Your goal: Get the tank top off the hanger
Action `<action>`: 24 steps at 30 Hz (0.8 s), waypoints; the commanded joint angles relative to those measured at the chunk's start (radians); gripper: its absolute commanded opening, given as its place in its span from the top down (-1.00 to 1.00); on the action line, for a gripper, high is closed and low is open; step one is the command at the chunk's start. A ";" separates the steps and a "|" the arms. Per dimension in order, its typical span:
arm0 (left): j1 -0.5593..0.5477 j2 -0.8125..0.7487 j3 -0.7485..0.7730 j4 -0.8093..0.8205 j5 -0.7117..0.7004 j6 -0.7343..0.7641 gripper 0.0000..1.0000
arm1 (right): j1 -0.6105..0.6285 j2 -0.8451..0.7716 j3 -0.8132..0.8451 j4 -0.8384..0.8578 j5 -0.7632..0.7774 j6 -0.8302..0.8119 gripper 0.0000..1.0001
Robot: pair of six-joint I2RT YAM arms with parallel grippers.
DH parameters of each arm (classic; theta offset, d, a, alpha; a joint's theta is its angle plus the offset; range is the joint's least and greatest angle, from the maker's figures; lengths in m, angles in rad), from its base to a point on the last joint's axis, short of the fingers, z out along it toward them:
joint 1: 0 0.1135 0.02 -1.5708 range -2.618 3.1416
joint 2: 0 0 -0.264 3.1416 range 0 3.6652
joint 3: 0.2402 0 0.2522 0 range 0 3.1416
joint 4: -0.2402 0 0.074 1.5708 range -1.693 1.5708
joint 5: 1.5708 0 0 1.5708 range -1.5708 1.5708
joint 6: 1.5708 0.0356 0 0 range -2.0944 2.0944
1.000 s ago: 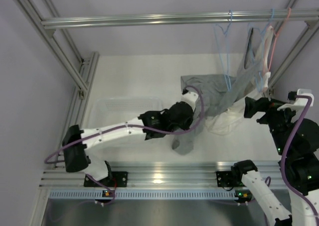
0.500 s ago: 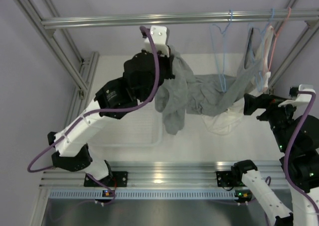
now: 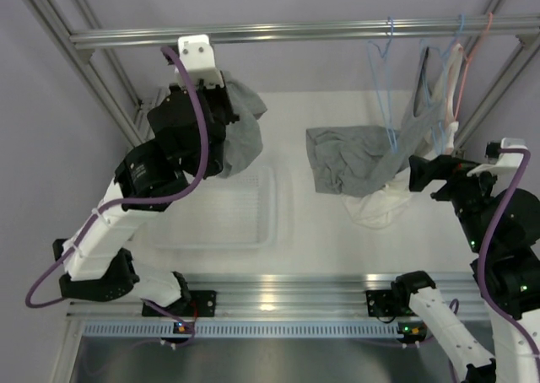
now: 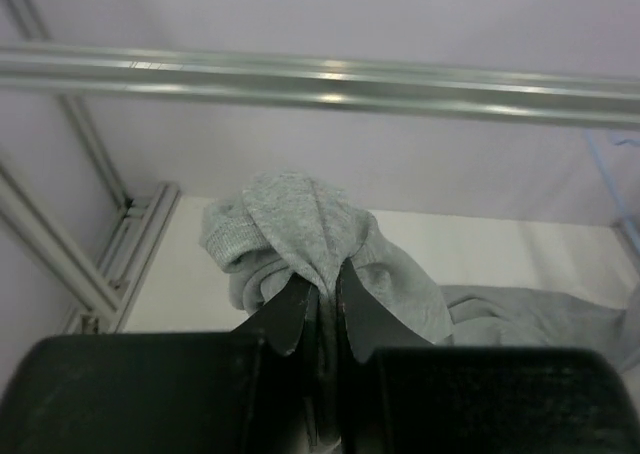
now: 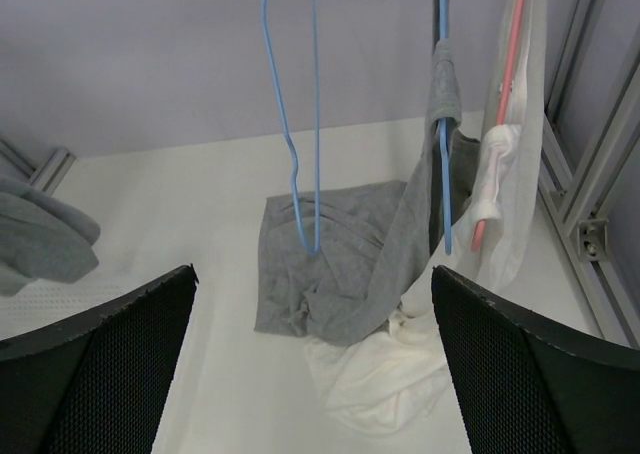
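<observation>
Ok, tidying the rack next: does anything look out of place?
Yes: a grey tank top, caught on a blue hanger, sags onto the table over a crumpled white garment.

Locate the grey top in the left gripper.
Top view, upper left: the grey top is pinched in the left gripper, held high near the clear bin's far edge.
</observation>
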 commanded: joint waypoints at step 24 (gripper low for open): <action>0.476 -0.389 -1.254 -0.028 0.332 -0.880 1.00 | -0.006 0.029 -0.015 0.129 -0.136 0.032 -0.99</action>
